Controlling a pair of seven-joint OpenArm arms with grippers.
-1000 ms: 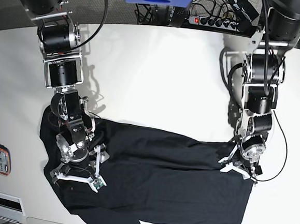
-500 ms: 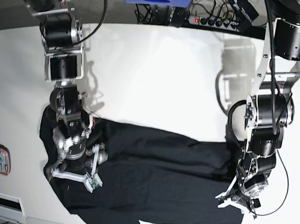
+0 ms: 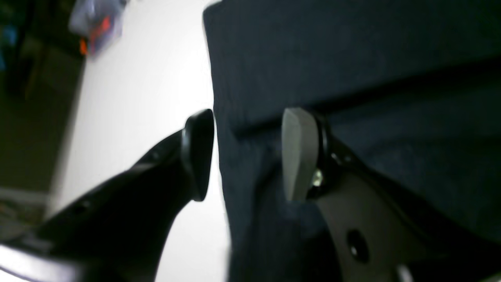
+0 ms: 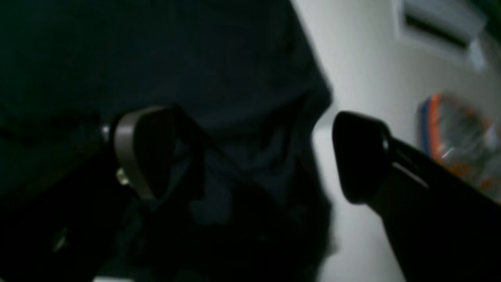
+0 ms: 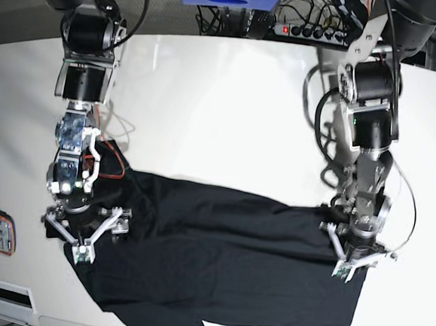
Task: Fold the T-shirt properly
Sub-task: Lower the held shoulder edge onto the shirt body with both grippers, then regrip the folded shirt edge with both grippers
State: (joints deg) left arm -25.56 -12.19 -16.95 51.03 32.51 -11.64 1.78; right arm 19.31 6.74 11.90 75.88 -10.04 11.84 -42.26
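A black T-shirt (image 5: 225, 265) lies spread across the near part of the white table (image 5: 222, 110), stretching from one arm to the other, with a folded-over edge running along its upper side. The right end effector (image 5: 78, 233) hovers over the shirt's end on the base view's left, its fingers spread wide; in its wrist view one finger (image 4: 137, 150) is over the dark cloth and the other (image 4: 358, 156) stands over bare table just past the cloth's edge, with bunched fabric between them and nothing pinched. The left end effector (image 5: 359, 259) hovers over the opposite end of the shirt, about half open; its wrist view shows the pale finger (image 3: 299, 152) above the cloth and the black finger (image 3: 197, 152) over the table, the shirt's side edge running between them without being clamped.
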